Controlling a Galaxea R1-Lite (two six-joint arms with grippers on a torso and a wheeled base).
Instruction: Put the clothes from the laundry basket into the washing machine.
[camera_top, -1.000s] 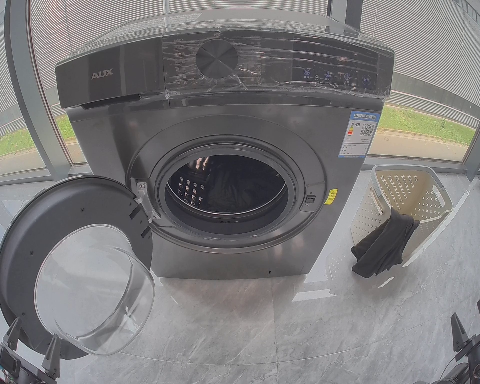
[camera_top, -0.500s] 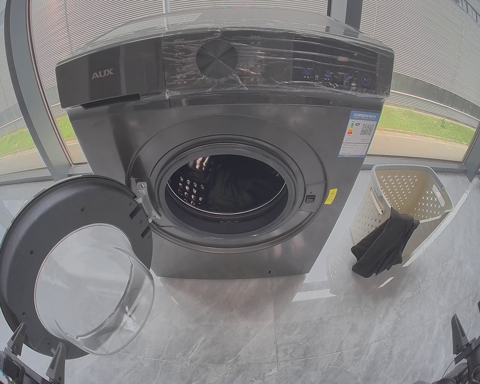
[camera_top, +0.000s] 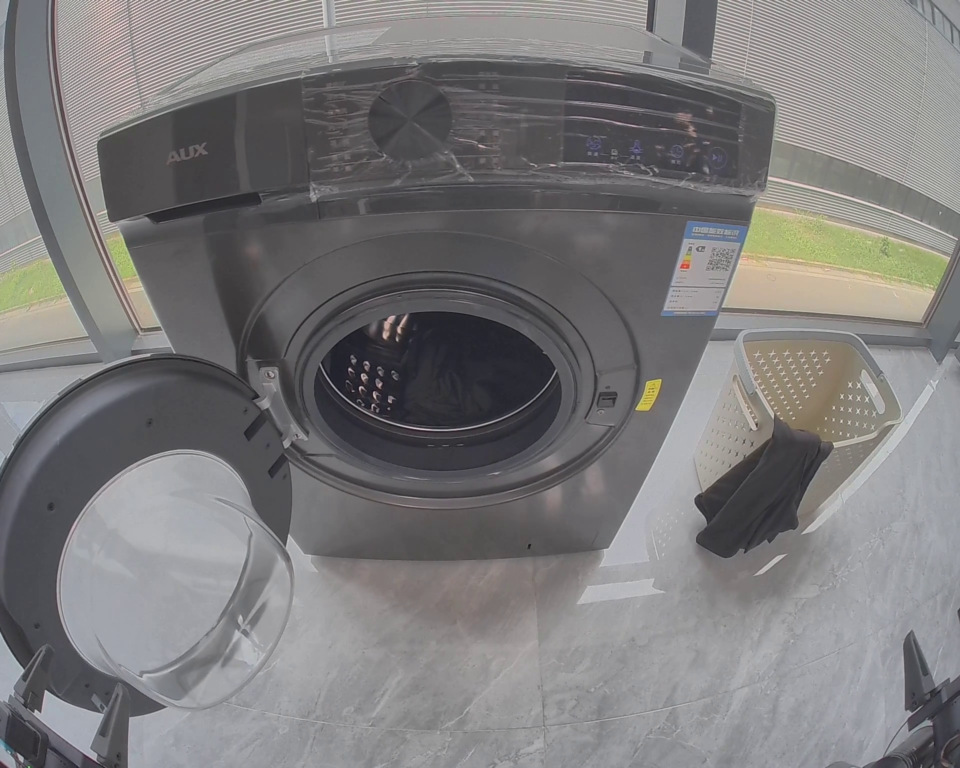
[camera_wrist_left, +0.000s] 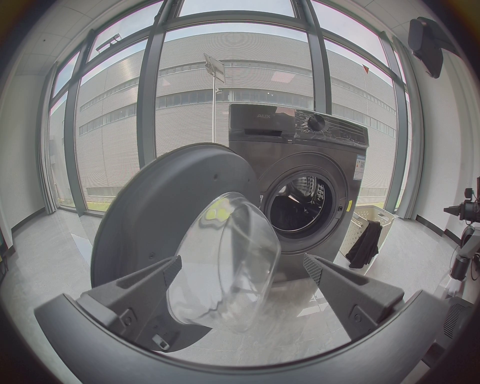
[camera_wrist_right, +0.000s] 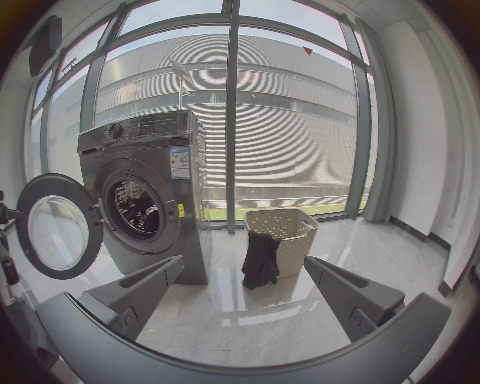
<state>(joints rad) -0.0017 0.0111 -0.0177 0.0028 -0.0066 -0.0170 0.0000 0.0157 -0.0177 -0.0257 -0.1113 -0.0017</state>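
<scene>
Jaws both spread, empty | black garment over basket rim, well apart

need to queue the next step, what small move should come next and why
Probably bring the right gripper, open and empty, toward the dark garment draped over the front rim of the laundry basket. It hangs on the robot's right side, the washing machine door stands open, and dark cloth already lies inside.
</scene>
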